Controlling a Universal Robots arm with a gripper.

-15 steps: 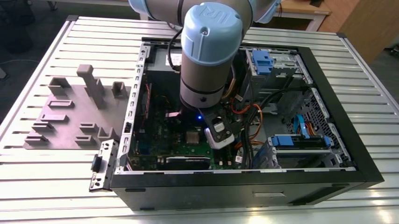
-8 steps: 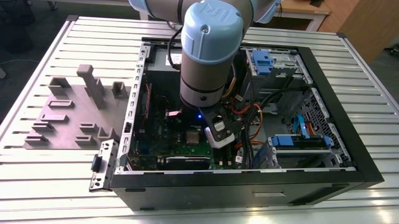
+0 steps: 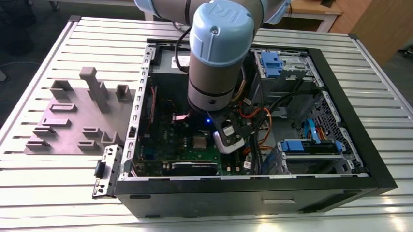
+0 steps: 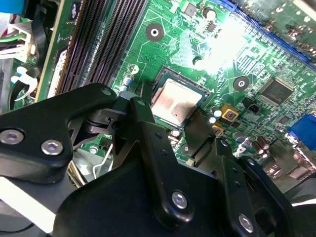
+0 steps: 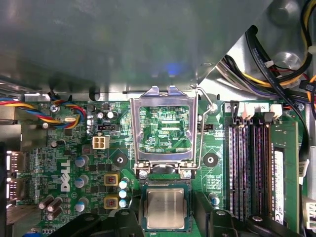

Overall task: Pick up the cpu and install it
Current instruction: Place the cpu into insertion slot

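Tool [image 4: 168, 114] under the downward-pointing arm [image 3: 216, 58] sits open astride the socketed cpu [image 4: 175, 101], seemingly holding nothing.

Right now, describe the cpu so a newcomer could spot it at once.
Inside the open black computer case, find the green motherboard. The cpu lies just beside the opened silver frame. It is a small flat silvery square, solid where the frame is hollow.
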